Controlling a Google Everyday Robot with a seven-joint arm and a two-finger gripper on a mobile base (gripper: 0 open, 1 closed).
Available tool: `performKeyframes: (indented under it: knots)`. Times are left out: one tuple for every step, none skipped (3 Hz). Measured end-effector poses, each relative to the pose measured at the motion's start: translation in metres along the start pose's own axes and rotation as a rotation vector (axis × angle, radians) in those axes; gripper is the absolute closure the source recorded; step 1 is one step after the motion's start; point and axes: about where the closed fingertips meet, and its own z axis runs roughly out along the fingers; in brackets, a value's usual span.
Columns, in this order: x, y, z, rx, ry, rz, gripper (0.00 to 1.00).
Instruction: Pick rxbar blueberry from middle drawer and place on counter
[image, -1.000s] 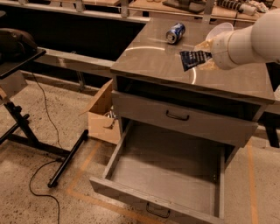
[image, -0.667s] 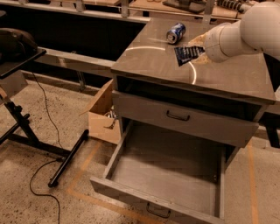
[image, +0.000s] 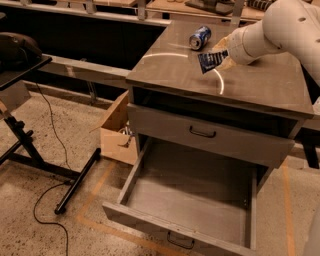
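- Since the middle drawer (image: 190, 200) stands pulled far out below the counter's front edge with nothing on its grey floor, the picking half of the job looks done.
- Directly under the counter, the taller-fronted drawer (image: 225, 145) with the black handle juts out a little above the open one.
- Left of the counter, down on the floor, sit a cardboard box (image: 116, 134) and a black stand (image: 30, 150) with a trailing cable.
- The counter (image: 265, 87) shows a broad bare stretch of glossy top with curved streaks of light.
- Over the counter's middle hangs the gripper (image: 223, 56), on the 1 arm reaching in from the counter's right side. It is letting go of the rxbar blueberry (image: 211, 61), which sits just above the top; I cannot tell whether its lower edge touches.
- The bar sticks out of the gripper toward the counter's left edge, its long axis running roughly across the counter and dipping slightly, its face tipped toward the camera rather than flat. Bare counter lies straight beneath it, and the release is already under way.
- Toward the counter's far edge lies a blue soda can (image: 200, 37) on its side, near the bar but apart from it. Any drift that way could nudge it.
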Motion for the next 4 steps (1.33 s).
performKeyframes:
  knots:
    - [0.004,-0.005,0.008,-0.005,0.006,-0.001,0.12]
    - [0.007,-0.003,0.014,-0.022,0.011,-0.001,0.0]
    - [0.015,-0.006,0.002,-0.012,0.053,-0.006,0.0]
    - [0.033,-0.007,-0.026,0.018,0.15,-0.003,0.0]
